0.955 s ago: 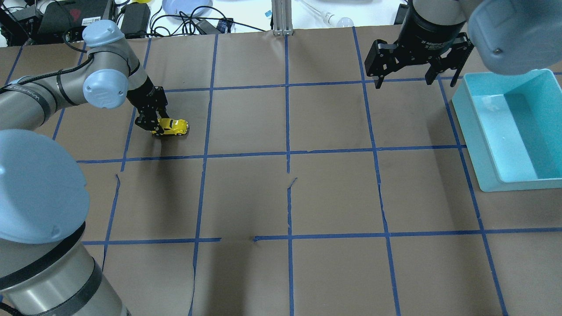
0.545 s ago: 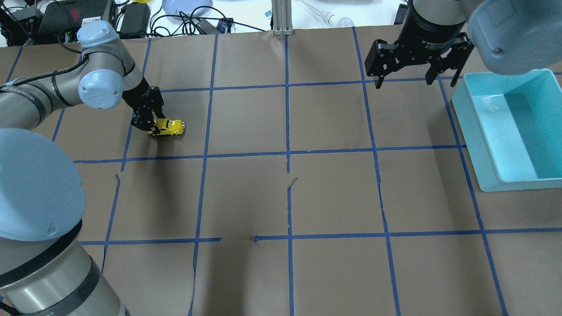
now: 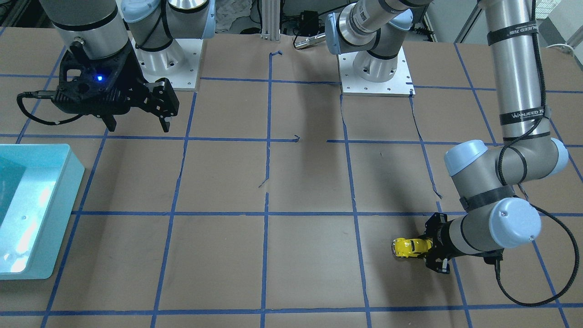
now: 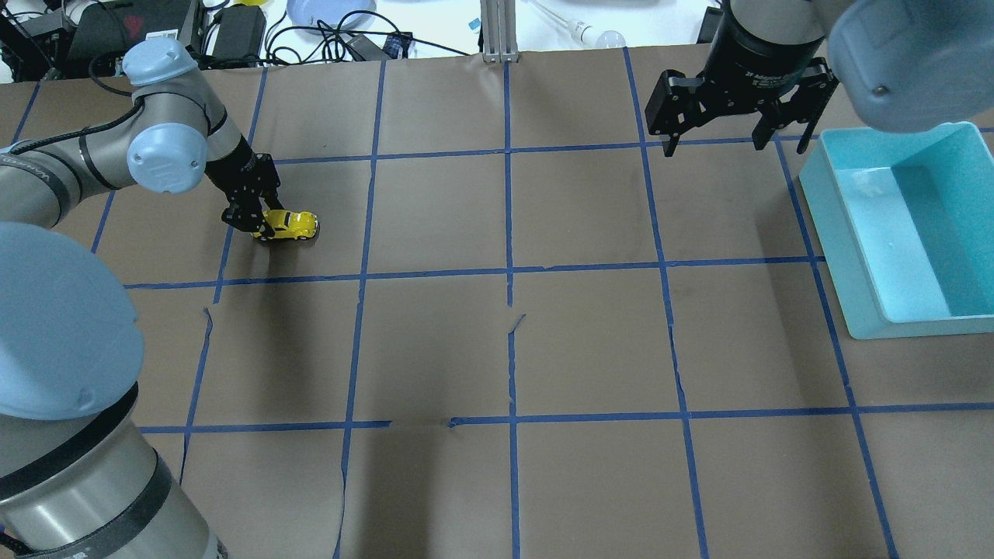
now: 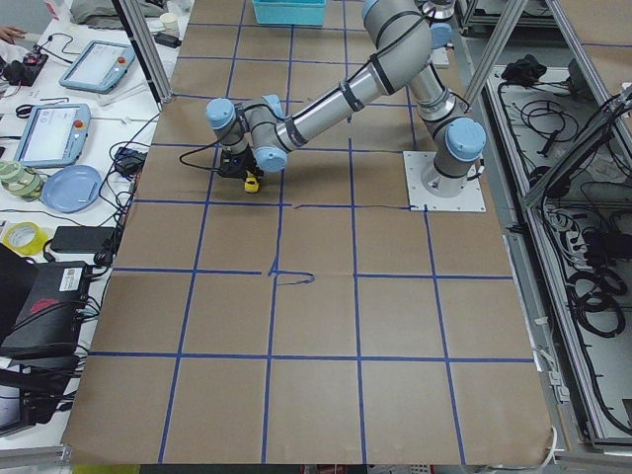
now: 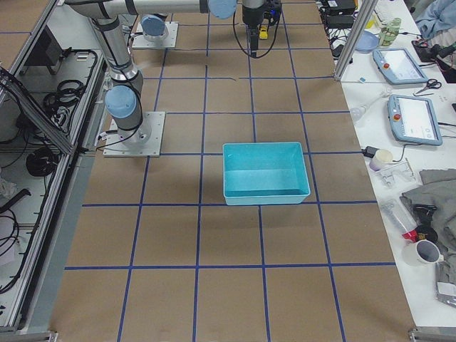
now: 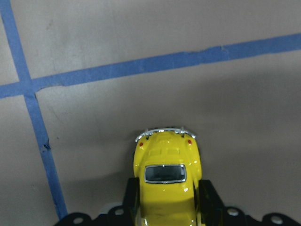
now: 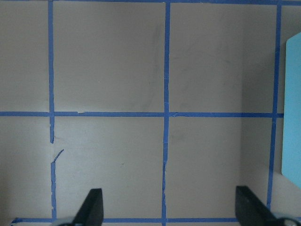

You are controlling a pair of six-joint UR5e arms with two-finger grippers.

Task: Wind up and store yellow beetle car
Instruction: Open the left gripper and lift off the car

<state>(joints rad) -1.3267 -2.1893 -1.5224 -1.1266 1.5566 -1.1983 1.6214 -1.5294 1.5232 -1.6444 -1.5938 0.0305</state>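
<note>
Dragged a short way left in the last 1 second: the yellow beetle car and the left gripper, moving together. Now wheels-down on the brown-paper table, in a far-left grid square, well apart from the teal bin at the right edge. Pinched across both flanks by 2 black fingers, with red tail lights and silver bumper poking out ahead in the wrist view. Judged light, rigid and glossy, so liable to slip or pivot under a loose pinch. Best held low on the doors, as here, wheels pressed to the paper for winding. Left arm stretched far out, elbow bent, wrist folded down and gripper angled low toward the table. Right gripper hovering high at far right beside the bin, jaws wide apart, carrying nothing.
</note>
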